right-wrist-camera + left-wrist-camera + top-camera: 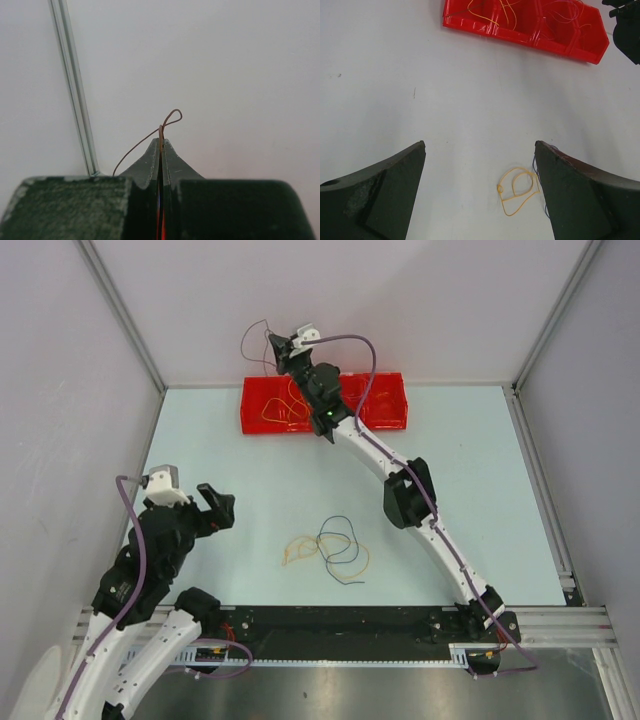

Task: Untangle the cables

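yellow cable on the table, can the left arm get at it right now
Probably yes: the left gripper is open and empty, with only bare table between it and the yellow cable, though the dark blue cable overlaps it.

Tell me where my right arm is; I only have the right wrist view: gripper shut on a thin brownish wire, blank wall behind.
Observer: The right gripper, with the brownish wire, is up by the back wall, past the red tray's far edge.
Operator: Anything in the tray?
Observer: Orange wires lie in its left compartment.
Operator: And the other cables?
Observer: A yellow wire and a navy wire overlap on the table; the open left gripper faces them.
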{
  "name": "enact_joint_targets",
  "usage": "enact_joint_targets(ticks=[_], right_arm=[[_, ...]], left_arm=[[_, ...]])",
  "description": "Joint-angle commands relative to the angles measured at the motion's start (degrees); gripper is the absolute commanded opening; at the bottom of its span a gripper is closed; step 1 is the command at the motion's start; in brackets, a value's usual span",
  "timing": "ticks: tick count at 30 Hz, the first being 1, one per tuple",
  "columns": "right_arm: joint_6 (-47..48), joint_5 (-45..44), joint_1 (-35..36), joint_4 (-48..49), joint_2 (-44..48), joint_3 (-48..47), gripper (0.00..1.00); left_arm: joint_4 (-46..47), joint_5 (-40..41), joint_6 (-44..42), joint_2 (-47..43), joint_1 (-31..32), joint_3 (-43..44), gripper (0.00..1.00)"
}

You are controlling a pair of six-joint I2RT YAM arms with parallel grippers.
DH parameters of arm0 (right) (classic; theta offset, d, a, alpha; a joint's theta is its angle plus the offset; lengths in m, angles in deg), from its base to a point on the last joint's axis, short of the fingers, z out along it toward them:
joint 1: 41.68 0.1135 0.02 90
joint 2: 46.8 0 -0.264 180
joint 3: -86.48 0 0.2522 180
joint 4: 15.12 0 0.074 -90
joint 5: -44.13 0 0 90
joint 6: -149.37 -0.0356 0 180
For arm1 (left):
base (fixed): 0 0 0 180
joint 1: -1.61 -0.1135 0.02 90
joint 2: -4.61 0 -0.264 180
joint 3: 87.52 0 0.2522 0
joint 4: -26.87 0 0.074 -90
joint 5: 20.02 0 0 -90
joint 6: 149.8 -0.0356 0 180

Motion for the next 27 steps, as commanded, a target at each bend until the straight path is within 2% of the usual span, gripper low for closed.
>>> enact_joint_targets(ticks=[1, 14, 18, 22, 27], right_arm=[[-0.87, -0.38, -0.13, 5.06, -3.19, -3.77, 0.0], [-4.39, 1.73, -0.31, 1.9, -8.2, -2.55, 0.0], [-5.35, -0.71, 0.22, 1.11, -8.2, -1.14, 0.0], [-14.3, -1.52, -0.31, -0.21, -8.82, -0.78, 0.0], [-14.59, -3.19, 0.48, -2.41, -9.35, 0.54, 0.01]], left_arm=[[1.7, -1.0, -0.42, 0.55, -0.75, -0.34, 0.95], [1.79, -1.18, -0.51, 1.17, -1.28, -0.34, 0.94], [1.7, -1.18, -0.51, 1.08, -1.45, -0.25, 0.93], [1.78, -1.27, -0.51, 0.64, -1.45, -0.42, 0.93], [1.79, -1.53, -0.59, 0.55, -1.45, -0.34, 0.93]])
